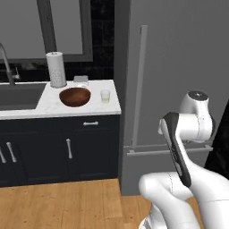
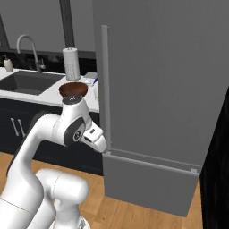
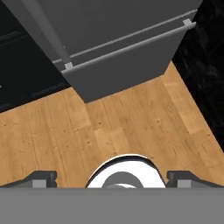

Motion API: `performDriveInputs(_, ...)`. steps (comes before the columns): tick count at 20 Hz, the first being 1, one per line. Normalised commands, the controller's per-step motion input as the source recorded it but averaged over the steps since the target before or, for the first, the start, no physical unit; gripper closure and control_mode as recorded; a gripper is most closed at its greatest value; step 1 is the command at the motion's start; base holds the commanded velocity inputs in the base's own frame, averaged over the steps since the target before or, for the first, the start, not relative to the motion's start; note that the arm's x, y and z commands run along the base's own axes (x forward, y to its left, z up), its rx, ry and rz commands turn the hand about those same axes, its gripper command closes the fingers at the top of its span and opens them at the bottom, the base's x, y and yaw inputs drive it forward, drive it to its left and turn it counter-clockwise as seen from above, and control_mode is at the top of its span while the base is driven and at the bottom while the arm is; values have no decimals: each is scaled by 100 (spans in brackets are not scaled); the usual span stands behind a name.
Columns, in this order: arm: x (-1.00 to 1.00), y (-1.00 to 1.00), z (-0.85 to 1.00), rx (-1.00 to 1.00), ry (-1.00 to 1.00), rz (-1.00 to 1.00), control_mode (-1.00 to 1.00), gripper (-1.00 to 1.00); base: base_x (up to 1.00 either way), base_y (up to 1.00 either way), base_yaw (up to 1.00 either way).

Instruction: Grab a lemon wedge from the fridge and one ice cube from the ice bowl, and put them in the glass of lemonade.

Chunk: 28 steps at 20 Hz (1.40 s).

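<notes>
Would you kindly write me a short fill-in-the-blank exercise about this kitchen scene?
1. The fridge door is ____.
2. The ice bowl sits on the counter between the paper-towel roll and the ____.
3. The gripper points down at the wooden ____, its jaws wide apart.

Missing words: closed; glass of lemonade; floor

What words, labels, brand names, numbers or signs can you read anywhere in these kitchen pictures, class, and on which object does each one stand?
None can be read.
The fridge door is plain grey, with no brand or label.
The paper-towel roll bears only a dotted pattern, no letters.
The small flat item behind the ice bowl is too small and blurred to tell whether it carries print.
The glass of lemonade shows no marking.
</notes>
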Motion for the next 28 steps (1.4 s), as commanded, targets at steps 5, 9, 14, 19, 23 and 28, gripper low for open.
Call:
performDriveInputs(5, -36, 17, 31, 0, -10, 0, -100, -100, 0, 0, 0)
performDriveInputs(9, -5, 32, 40, -4, -27, 4, -100, -100, 0, 0, 0)
performDriveInputs(14, 86, 2, 36, -3, -14, 3, -100, -100, 0, 0, 0)
performDriveInputs(19, 100, 0, 35, 0, -3, 7, -100, -100, 0, 0, 0)
performDriveInputs(23, 91, 0, 32, -2, -3, 13, -100, -100, 0, 0, 0)
performDriveInputs(28, 55, 0, 2, -9, -14, 11, -100, -100, 0, 0, 0)
